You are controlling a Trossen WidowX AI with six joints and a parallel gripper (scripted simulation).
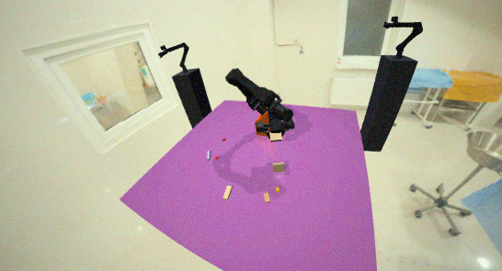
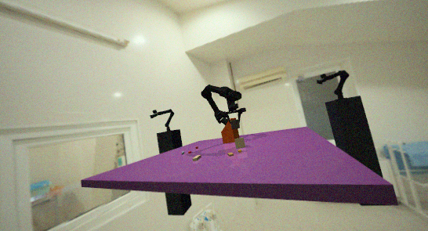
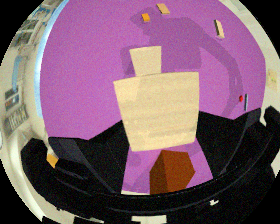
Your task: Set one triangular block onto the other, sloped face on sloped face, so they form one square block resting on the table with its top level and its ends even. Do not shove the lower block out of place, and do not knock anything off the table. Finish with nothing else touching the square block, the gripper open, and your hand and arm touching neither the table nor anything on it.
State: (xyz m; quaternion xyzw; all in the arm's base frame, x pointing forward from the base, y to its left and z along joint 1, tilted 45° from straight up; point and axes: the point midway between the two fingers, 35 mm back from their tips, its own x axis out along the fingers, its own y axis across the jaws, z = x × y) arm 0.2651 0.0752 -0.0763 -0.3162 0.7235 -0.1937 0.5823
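Note:
One triangular block (image 1: 279, 167) (image 2: 240, 142) (image 3: 147, 61) stands on the purple table (image 1: 322, 218) (image 2: 274, 167), pale in the wrist view and olive-grey in the top and exterior views. My gripper (image 1: 275, 130) (image 2: 234, 120) (image 3: 159, 117) is shut on the other triangular block (image 1: 276, 137) (image 2: 235, 124) (image 3: 158, 107), pale wood. It holds that block above the table, on the arm-base side of the standing block, with a gap between them in the top view. In the wrist view the held block overlaps the standing block's near edge. The held block's sloped face cannot be made out clearly.
A tall orange-brown block (image 1: 261, 124) (image 2: 228, 134) (image 3: 172, 172) stands close behind the gripper. A cream bar (image 1: 227, 192) (image 3: 219, 28), a tan block (image 1: 267, 197) (image 3: 163, 8), an orange cube (image 1: 278, 189) (image 3: 145, 17), two red pieces and a grey-blue stick (image 1: 208, 155) lie farther out.

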